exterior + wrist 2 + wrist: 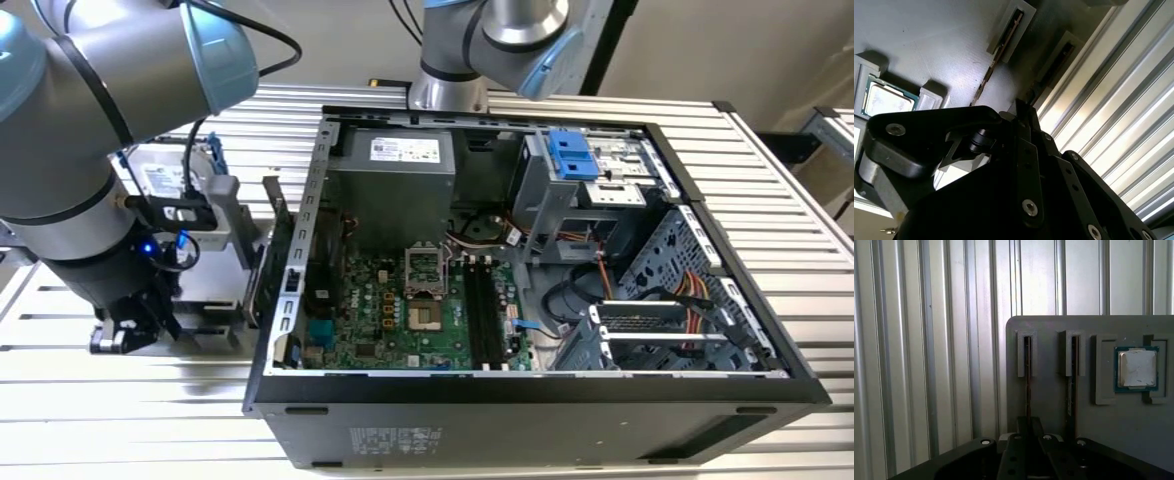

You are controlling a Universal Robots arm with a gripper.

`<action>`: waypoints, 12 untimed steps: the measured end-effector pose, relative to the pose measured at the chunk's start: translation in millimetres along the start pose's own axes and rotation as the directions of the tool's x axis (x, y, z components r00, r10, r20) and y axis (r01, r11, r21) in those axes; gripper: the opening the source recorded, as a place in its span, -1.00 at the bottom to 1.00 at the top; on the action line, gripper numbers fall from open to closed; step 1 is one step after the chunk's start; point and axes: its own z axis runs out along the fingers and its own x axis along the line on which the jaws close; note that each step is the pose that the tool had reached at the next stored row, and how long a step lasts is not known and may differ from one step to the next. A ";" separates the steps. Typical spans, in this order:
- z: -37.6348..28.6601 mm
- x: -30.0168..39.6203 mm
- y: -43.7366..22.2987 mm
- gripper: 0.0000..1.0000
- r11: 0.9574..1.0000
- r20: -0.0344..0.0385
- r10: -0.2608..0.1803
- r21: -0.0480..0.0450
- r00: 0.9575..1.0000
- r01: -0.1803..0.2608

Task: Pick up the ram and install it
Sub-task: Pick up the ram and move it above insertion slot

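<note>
Nearest the lens, first wrist view: the black claw (1027,429) body lies close under the camera, aimed at a grey tray (1054,405) on the ribbed table (929,365). The tray has two slotted holders, each with a stick standing on edge. The claw sits in line with the ram (1027,380), which is the stick by the tray's edge. A second stick (1072,385) stands between the ram and a silver chip (1137,367). Released or clenched: clenched.

Second wrist view: the claw (1023,111) linkage looms close. The ram (1054,67) is edge-on in its holder, just beyond the claw and on its line. Contact cannot be told. The second stick (999,55) and the chip (886,100) lie off to one side.

Exterior view: the arm is bent low at the exterior view's left, with the claw (123,335) over the tray (200,300), just beside the open case (534,420). The long black slots (487,310) on the board are well apart from the claw.

Judgement: the step in hand reads as the grasp at the holder, and the ram is seated in the tray, not yet picked.
- Keep the claw centred along the stick and square to its flat faces, so that closing does not twist it.
- The neighbouring stick is near, so any sideways drift risks knocking it.
- The board looks thin, so hold it firmly but do not pinch it hard.
- A tilted hold would likely bind the ram against the holder walls.
</note>
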 end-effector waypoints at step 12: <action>-5.3 -0.1 0.1 -1.00 1.000 0.000 0.000 0.000 1.000 0.000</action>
